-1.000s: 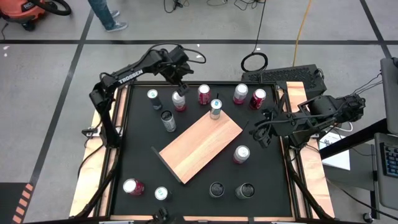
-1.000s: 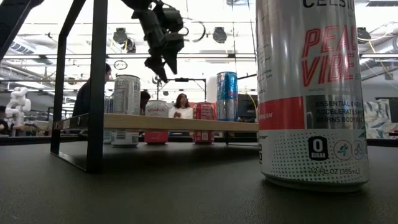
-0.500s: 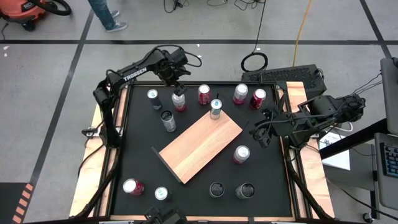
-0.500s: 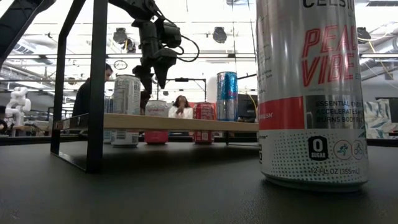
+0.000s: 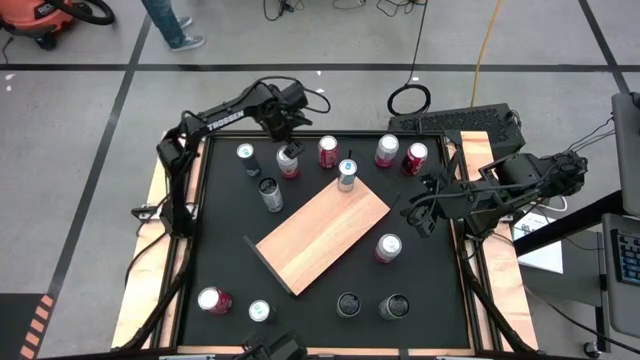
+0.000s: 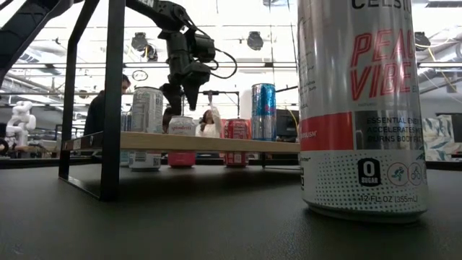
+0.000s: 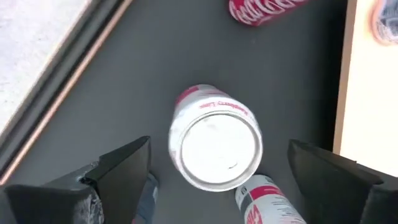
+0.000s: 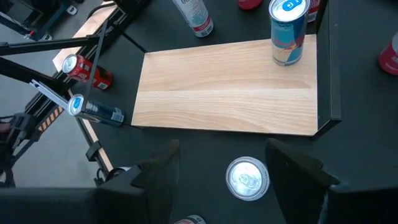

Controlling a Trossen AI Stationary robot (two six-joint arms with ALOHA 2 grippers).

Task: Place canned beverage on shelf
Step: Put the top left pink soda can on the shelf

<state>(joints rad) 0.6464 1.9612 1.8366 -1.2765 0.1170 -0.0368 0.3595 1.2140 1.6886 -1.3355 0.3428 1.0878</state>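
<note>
The shelf (image 5: 322,232), a light wooden board on a black frame, stands slantwise mid-table, with a blue can (image 5: 347,176) upright on its far corner. A white and pink can (image 5: 288,165) stands on the black tabletop just beyond the shelf's far left side. My left gripper (image 5: 288,143) hangs open right above it, pointing down. In the left wrist view its fingers (image 7: 121,171) stand wide on either side of the can top (image 7: 216,144), clear of it. My right gripper (image 5: 420,214) waits open, raised over the table's right side, above a silver-topped can (image 8: 247,178).
More cans stand along the far edge (image 5: 328,150) (image 5: 386,150) (image 5: 415,157) (image 5: 247,155), left of the shelf (image 5: 270,193), and along the near edge (image 5: 213,300) (image 5: 348,304). One near-edge can fills the low view's right (image 6: 361,108). People show in the room behind (image 6: 209,123).
My left gripper has come down toward the white and pink can, tipping to point more steeply down, and now hangs just over its top. It has stayed open. The can has not moved.
</note>
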